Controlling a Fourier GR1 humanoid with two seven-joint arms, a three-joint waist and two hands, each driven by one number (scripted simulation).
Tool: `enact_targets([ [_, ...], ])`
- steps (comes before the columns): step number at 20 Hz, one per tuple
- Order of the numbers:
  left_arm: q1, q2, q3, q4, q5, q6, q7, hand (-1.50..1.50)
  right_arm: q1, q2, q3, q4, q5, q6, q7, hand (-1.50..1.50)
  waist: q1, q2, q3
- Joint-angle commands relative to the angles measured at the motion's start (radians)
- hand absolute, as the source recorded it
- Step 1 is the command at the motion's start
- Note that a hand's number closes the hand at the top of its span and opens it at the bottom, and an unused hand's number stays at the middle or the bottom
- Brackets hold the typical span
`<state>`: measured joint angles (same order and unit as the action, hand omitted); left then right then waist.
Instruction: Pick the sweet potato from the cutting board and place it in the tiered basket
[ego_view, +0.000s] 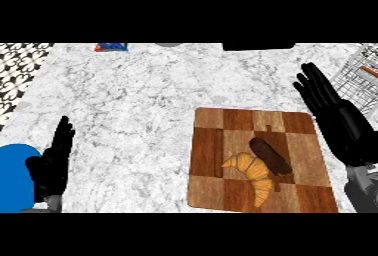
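Brown sweet potato (269, 156) lay on the cutting board (221, 150), touching a croissant (252, 175) at its 7 o'clock. I saw my right robot hand (332, 112) hovering open at the board's 2 o'clock, and the left robot hand (52, 162) resting open on the desk (140, 100).

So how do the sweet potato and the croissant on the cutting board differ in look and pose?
The sweet potato is dark brown and a straight, stubby oblong; the croissant is golden yellow and curved into a crescent. The sweet potato lies nearer the board's middle, while the croissant reaches closer to the board's near edge. Both rest on the cutting board, touching each other, and neither hand holds them.
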<state>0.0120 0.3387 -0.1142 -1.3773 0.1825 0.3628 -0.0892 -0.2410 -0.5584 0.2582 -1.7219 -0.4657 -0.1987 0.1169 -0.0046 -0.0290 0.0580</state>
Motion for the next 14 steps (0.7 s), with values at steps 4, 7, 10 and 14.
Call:
enact_targets([
  [4,0.005,0.097,0.000,0.013,0.015,-0.104,0.075,0.00,0.081,0.090,0.021,0.176,-0.259,0.327,-0.082,1.50,0.053,0.056,-0.047],
  [7,0.044,0.065,0.005,0.037,0.031,-0.080,0.085,0.00,0.133,0.233,-0.215,0.172,-0.370,0.068,-0.214,1.50,-0.109,0.045,-0.004],
  [10,0.050,0.157,0.026,0.039,0.101,-0.234,0.145,0.00,0.236,0.130,0.006,0.222,-0.184,0.587,-0.436,-1.50,0.002,0.033,-0.052],
  [14,0.033,0.143,0.011,0.042,0.095,-0.234,0.151,0.00,0.144,-0.087,0.010,0.275,0.206,0.358,-0.379,-1.50,0.010,0.030,-0.060],
])
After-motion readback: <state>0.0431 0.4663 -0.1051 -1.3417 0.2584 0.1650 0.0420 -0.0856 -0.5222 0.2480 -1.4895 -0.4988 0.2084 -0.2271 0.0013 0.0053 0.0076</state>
